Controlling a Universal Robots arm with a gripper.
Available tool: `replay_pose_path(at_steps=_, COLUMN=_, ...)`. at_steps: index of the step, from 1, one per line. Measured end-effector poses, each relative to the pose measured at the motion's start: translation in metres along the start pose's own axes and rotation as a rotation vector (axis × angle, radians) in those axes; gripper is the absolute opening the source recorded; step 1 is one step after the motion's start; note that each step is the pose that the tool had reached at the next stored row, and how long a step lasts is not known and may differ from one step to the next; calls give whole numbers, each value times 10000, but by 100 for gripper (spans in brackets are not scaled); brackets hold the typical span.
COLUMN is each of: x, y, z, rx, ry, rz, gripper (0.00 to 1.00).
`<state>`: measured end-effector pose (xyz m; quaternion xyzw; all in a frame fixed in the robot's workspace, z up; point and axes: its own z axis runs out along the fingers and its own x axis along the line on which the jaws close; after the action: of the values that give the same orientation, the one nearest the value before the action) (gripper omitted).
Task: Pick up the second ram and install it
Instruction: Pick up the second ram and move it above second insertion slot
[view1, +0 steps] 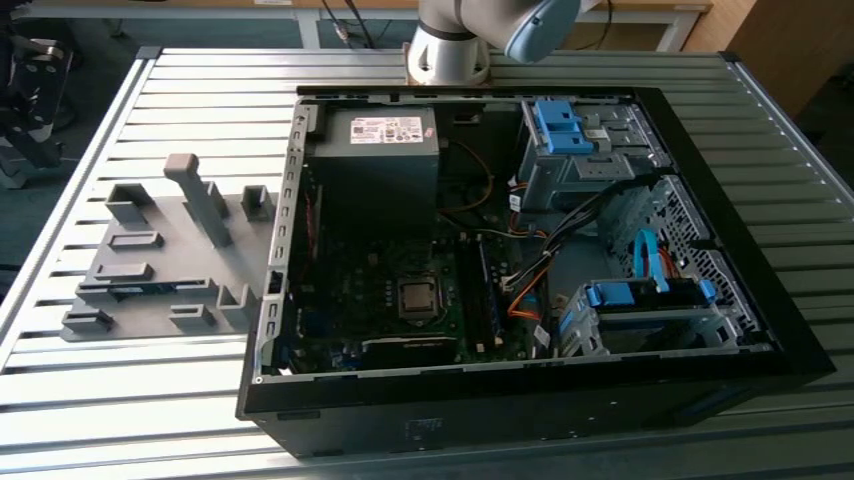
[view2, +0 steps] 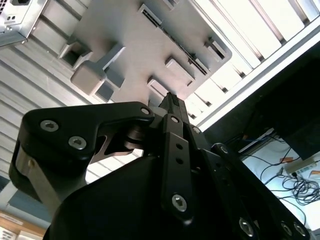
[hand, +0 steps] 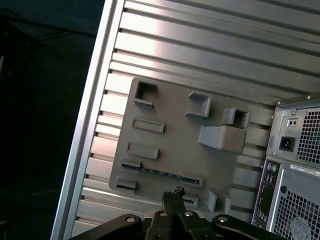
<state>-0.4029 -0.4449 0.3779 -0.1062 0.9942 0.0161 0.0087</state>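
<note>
The second ram (hand: 162, 172) stands on edge in a slot of the grey holder tray (hand: 170, 130), a thin dark strip between two small blocks. In the exterior view the second ram (view1: 140, 290) shows as a dark strip in the tray (view1: 147, 265), on the exterior view's left of the open computer case (view1: 534, 250). My gripper (hand: 173, 193) hangs well above the tray, its tips over the tray's edge near the ram slot. Its fingers (view2: 170, 102) are shut with nothing between them.
The case lies open on a slatted metal table (view1: 200, 110), with the motherboard (view1: 400, 300), power supply (view1: 380, 135), loose cables and blue drive brackets (view1: 561, 125) inside. The arm's base (view1: 447, 50) stands behind the case. The table's edge (hand: 92, 115) runs close to the tray.
</note>
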Motion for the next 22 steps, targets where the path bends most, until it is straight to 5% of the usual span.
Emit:
replay_pose_path(at_steps=6, x=3, y=0, z=3, rx=-8, ry=10, rz=-343, gripper=11)
replay_pose_path(at_steps=22, x=4, y=1, z=2, rx=-8, ry=12, rz=-382, gripper=11)
